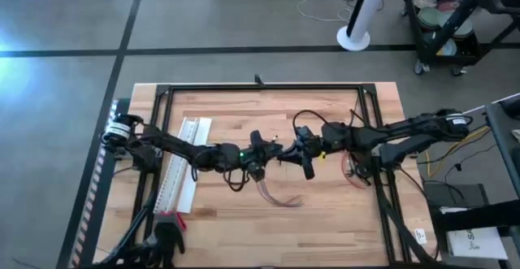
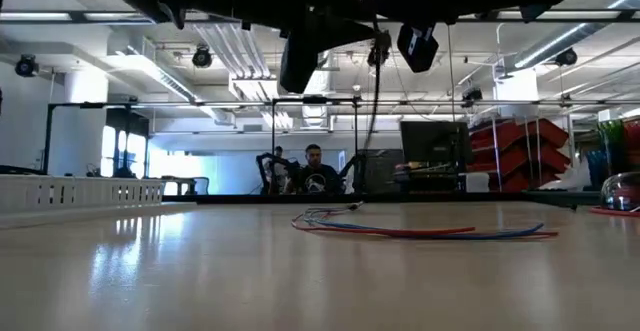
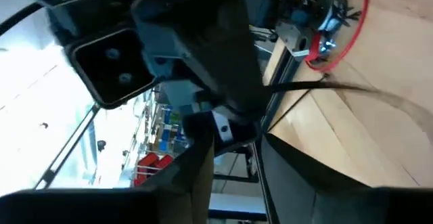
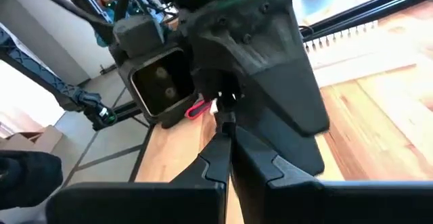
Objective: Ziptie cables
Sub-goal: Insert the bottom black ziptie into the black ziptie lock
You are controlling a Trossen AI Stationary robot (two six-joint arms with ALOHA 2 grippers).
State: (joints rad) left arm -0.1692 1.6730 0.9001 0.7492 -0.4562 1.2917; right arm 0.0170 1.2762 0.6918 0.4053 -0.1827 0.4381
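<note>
While the cables (image 1: 276, 197) are left lying loose on the wooden table (image 1: 325, 220), just in front of the two grippers and touched by neither, no tie can be seen round them, so the binding is judged not yet begun. In the low view the wires (image 2: 420, 231) lie together in a loose bundle, red and blue strands side by side. Above them the left gripper (image 1: 262, 157) and the right gripper (image 1: 299, 149) are held tip to tip over the table's middle. A thin dark strip (image 3: 325, 87), possibly the ziptie, is seen between them; the right fingers (image 4: 220, 153) are pressed narrow together, whereas the left pincer's opening cannot be told. Threading, looping and tightening are still left.
</note>
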